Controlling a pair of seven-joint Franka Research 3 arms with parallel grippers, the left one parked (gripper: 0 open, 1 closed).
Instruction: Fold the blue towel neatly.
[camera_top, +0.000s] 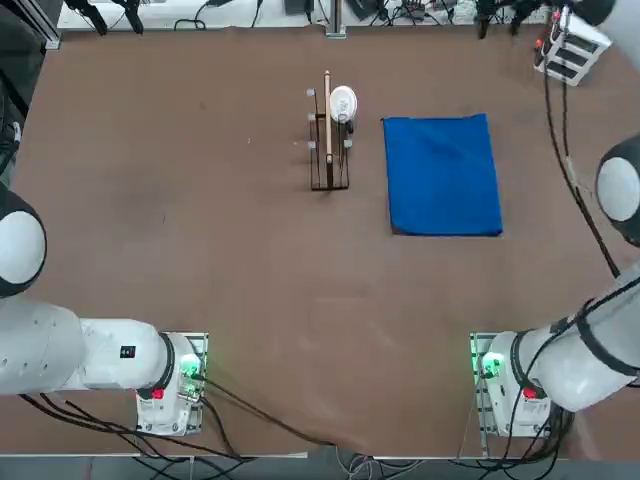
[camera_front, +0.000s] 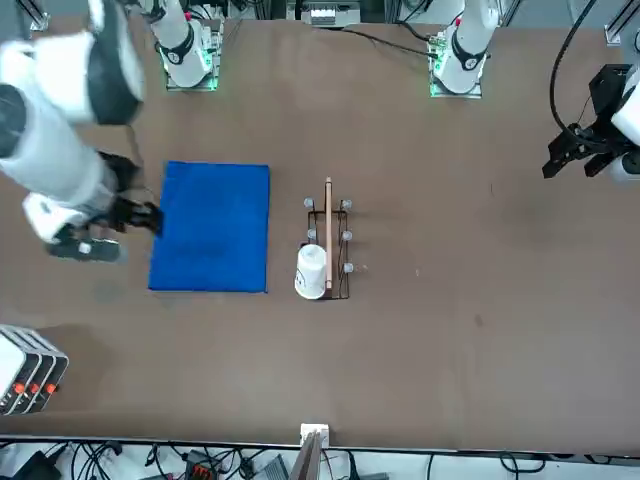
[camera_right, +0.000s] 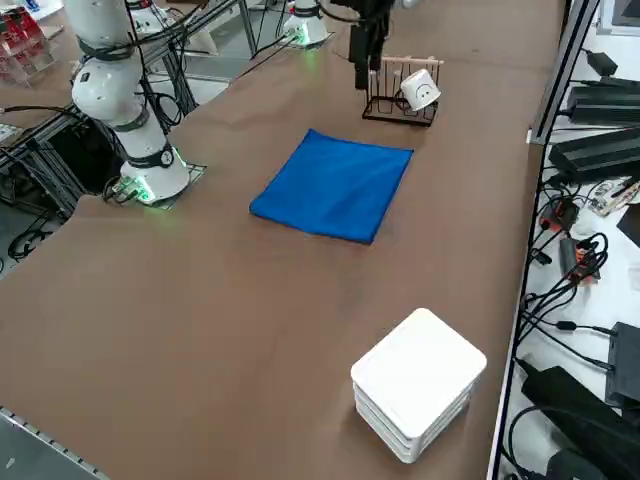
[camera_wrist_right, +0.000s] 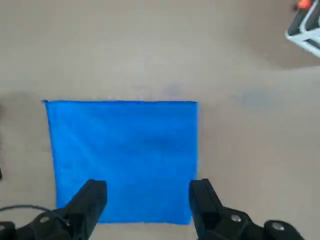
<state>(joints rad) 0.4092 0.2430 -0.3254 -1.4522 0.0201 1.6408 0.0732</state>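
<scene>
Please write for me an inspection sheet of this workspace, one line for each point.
Surface: brown table, flat.
Job's things: blue towel lies flat on the table, edges fairly straight, no bunching seen.
Clutter: dark wire rack with a wooden rod and a white mug; white slatted box apart from the towel.
Grippers: right gripper above the table by the towel, fingers apart, holding nothing.
Cables: black cables along the arms' base side; more on the bench beyond the far edge.
Surroundings: metal frame parts at the table edge.
People: nothing seen.
</scene>
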